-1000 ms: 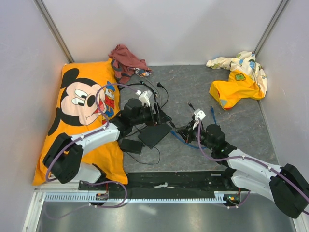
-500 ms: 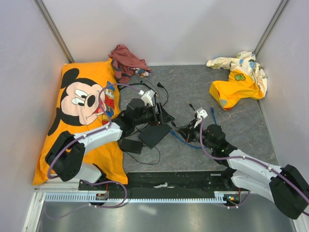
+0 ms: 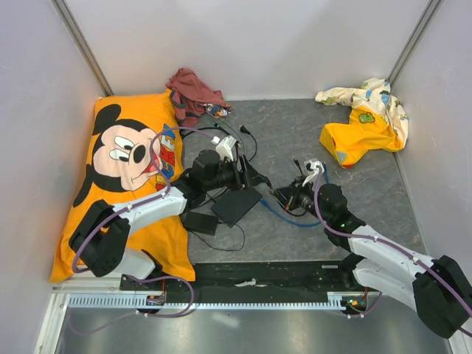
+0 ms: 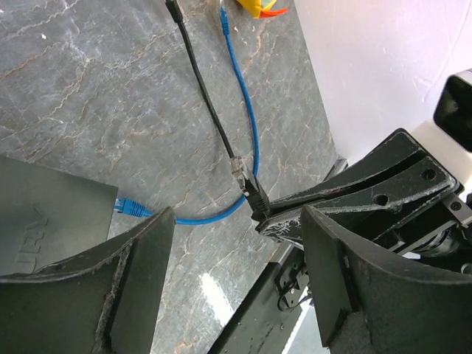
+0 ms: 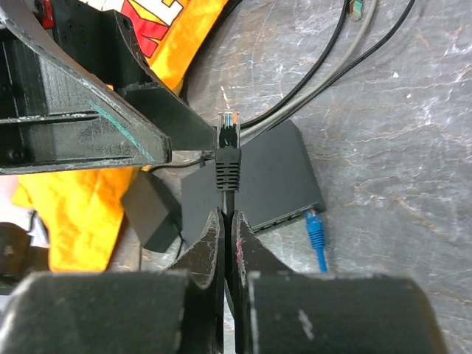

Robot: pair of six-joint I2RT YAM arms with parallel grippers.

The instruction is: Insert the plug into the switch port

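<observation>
Clear-tipped on a black cord, the plug [image 5: 227, 124] stands upright in your right pincer [image 5: 227, 221], whose two fingers are pressed together on the cord just below the plug's ribbed boot. In the right wrist view the plug is held in the air in front of the flat black switch [image 5: 276, 173], and it sits in no socket. The switch lies flat on the grey marbled counter [image 5: 398, 147], and a blue cable [image 5: 316, 234] is plugged into its near edge. Your left pincer [image 4: 236, 221] hangs over the switch's far side, its fingers [image 4: 140, 280] spread wide and holding nothing. A small black adapter brick [image 5: 151, 210] rests just beside the switch, at the edge of an orange cartoon-mouse pillow [image 3: 122, 158] along the counter's left side.
</observation>
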